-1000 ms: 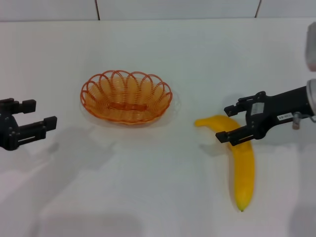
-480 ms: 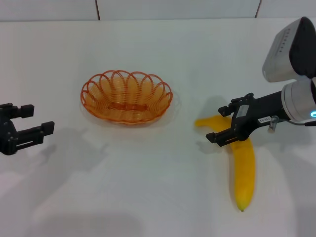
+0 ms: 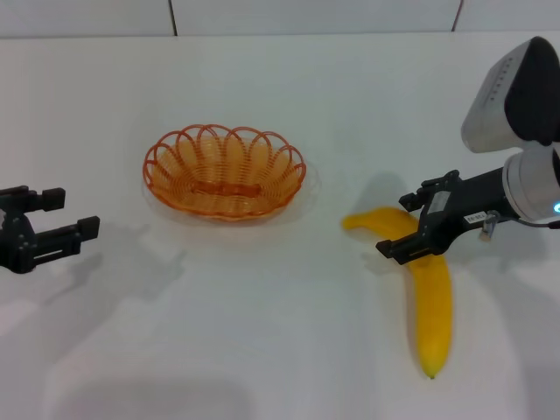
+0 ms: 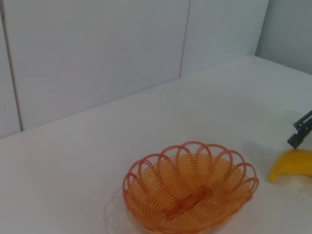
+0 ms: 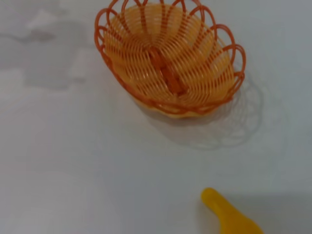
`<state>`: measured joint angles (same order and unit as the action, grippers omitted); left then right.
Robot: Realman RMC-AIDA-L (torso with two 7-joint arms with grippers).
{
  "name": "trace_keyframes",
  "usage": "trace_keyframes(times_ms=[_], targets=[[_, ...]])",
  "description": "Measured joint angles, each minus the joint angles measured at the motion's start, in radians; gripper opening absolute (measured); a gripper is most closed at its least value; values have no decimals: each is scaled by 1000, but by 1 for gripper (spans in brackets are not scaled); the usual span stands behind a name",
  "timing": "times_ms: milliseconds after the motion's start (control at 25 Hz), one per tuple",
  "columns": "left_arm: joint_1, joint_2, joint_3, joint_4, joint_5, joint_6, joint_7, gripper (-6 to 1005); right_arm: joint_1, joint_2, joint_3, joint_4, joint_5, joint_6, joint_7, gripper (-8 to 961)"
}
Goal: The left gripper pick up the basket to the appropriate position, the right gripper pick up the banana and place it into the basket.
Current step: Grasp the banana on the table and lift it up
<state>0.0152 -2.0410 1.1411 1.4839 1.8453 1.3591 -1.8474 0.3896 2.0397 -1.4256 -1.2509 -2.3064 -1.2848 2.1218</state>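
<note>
The orange wire basket [image 3: 225, 171] sits empty on the white table, left of centre; it also shows in the left wrist view [image 4: 190, 190] and the right wrist view [image 5: 168, 58]. The yellow banana [image 3: 430, 289] lies on the table to the basket's right, its stem end towards the basket; its end also shows in both wrist views [image 4: 292, 163] [image 5: 229, 217]. My right gripper [image 3: 402, 225] is open, with its fingers on either side of the banana's upper curved part. My left gripper [image 3: 72, 214] is open and empty at the far left, well apart from the basket.
The white table [image 3: 262, 332] ends at a pale panelled wall [image 4: 97, 53] behind the basket. My right arm's bulky white-silver wrist [image 3: 516, 87] stands over the table's right edge.
My right arm's white-silver wrist has come into view and the right gripper has shifted slightly over the banana's upper part. The left gripper, basket and banana have hardly moved.
</note>
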Motion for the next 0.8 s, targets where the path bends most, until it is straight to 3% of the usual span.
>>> trace_keyframes(times_ms=[800], targets=[[-31,1,-3,-27,-9,5,2,651,45,-3,-32,48,-54,13,32,803]])
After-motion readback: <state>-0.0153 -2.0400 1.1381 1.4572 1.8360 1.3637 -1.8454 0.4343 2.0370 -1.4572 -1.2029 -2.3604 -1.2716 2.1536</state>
